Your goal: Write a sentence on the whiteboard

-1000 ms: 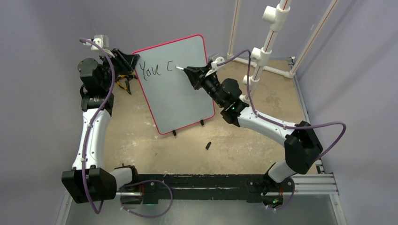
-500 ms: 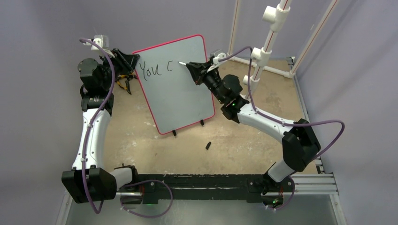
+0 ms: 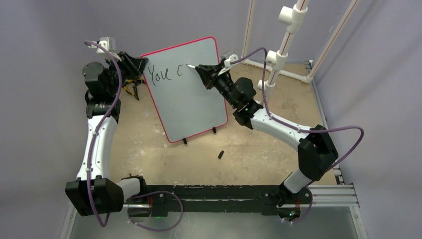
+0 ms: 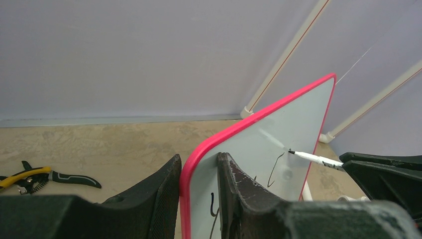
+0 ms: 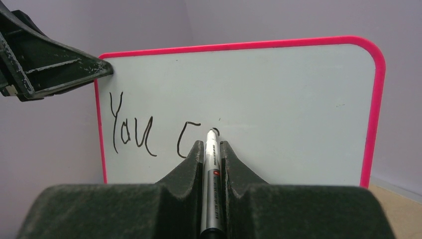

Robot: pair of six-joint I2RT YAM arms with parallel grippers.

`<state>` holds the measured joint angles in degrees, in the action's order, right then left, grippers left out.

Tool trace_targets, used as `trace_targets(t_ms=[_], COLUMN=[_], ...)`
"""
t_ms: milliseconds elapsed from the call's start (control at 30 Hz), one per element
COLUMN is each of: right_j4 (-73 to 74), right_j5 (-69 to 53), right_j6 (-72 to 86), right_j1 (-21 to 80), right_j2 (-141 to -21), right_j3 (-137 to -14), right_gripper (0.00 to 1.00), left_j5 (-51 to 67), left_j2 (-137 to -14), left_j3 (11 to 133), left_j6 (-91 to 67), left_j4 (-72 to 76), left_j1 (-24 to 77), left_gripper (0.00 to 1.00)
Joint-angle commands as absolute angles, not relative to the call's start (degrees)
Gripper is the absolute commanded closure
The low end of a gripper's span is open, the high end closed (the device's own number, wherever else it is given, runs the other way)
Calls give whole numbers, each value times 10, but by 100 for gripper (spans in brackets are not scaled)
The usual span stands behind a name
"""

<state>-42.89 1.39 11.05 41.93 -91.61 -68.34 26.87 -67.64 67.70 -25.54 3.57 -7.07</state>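
The whiteboard (image 3: 191, 94) stands tilted on its black feet, with a red-pink rim. The sentence (image 3: 165, 73) reads "You c" in black; it also shows in the right wrist view (image 5: 149, 133). My left gripper (image 3: 137, 63) is shut on the whiteboard's upper left edge (image 4: 196, 164), one finger on each side. My right gripper (image 3: 201, 73) is shut on a white marker (image 5: 211, 174). The marker tip (image 4: 291, 152) touches the board just right of the "c", where a small new stroke shows.
Yellow-handled pliers (image 3: 131, 88) lie on the tan table behind the board's left side, also in the left wrist view (image 4: 35, 178). A small black cap (image 3: 220, 154) lies in front of the board. White pipe posts (image 3: 278, 55) stand at the right rear.
My right gripper has moved the marker up and slightly left on the board, from beside the "c" to its top right. The left gripper and the board have not moved.
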Motion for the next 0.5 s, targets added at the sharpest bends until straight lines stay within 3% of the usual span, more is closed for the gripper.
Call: trace_targets(t_ms=[0,467], right_j4=[-439,-430], right_j5=[1,24], right_j6=[102,107], right_j1=[417,417], right_j2=[-915,-895], right_j3=[-673,-634], right_gripper=[100,100], left_j5=[278,278], left_j2=[-676,-677], left_j3=[676,676], left_j6=[-258,-260], left_j4=[46,48], left_j1=[-72,-74], left_gripper=[71,71])
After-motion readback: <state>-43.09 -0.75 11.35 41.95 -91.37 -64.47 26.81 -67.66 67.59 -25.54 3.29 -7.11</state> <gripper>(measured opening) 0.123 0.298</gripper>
